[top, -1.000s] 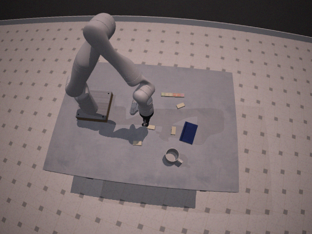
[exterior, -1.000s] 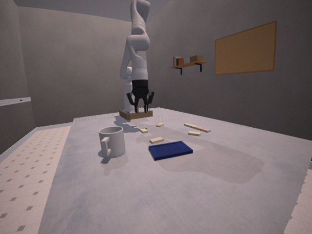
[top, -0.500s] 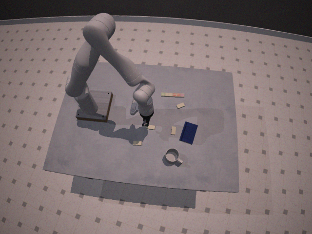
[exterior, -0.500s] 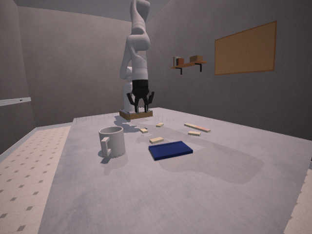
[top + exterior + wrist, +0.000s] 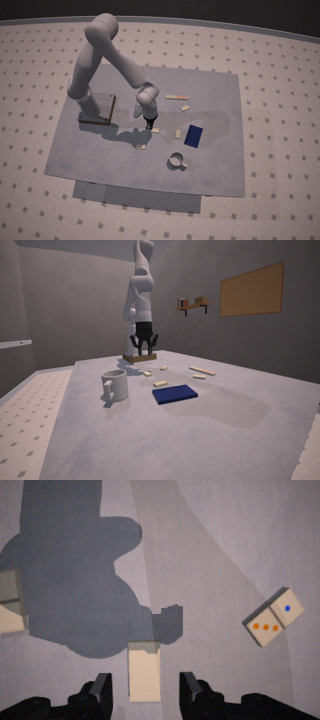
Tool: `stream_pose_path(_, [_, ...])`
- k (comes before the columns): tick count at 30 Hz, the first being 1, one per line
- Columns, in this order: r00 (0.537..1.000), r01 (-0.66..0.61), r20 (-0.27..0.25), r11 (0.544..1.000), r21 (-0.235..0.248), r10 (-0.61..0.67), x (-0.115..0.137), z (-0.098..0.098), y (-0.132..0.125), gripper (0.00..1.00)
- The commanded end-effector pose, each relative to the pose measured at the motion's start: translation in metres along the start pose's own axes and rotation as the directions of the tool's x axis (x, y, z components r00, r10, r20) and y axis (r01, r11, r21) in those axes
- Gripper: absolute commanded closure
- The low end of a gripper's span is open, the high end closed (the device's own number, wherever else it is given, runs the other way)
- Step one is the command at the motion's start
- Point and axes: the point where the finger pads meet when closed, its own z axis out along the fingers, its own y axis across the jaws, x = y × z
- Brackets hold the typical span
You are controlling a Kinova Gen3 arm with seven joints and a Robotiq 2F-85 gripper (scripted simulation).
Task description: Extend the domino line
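"What is closest to my end effector?"

"A plain domino. In my wrist view it shows between the two fingers, but they are up above the worktop. They are part way apart and I am holding nothing."

"And next to that?"

"A spotty domino, with three orange dots and one blue dot. My arm hides it from the top. On the other side is a shaded domino. The wrist picture cuts it off, and I can't make out any spots."

"How is your arm bent?"

"It goes up from its wooden base, folds over high up, and comes back down. The fingers point down."

"What is farther out?"

"A plain-topped domino near the blue book, and a slanted domino near the line. The line's spots are too small for me to read. The mug stands upright, well apart from the line."
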Motion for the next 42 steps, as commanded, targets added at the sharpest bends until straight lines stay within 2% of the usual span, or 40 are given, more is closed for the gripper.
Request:
stream_pose_path(1, [1.000, 0.000, 0.002, 1.000, 0.000, 0.000, 0.000, -0.001, 0.000, 0.53])
stream_pose_path(21, [1.000, 0.000, 0.001, 1.000, 0.000, 0.000, 0.000, 0.003, 0.000, 0.53])
stream_pose_path(33, [1.000, 0.000, 0.001, 1.000, 0.000, 0.000, 0.000, 0.016, 0.000, 0.53])
stream_pose_path(42, [1.000, 0.000, 0.001, 1.000, 0.000, 0.000, 0.000, 0.036, 0.000, 0.53])
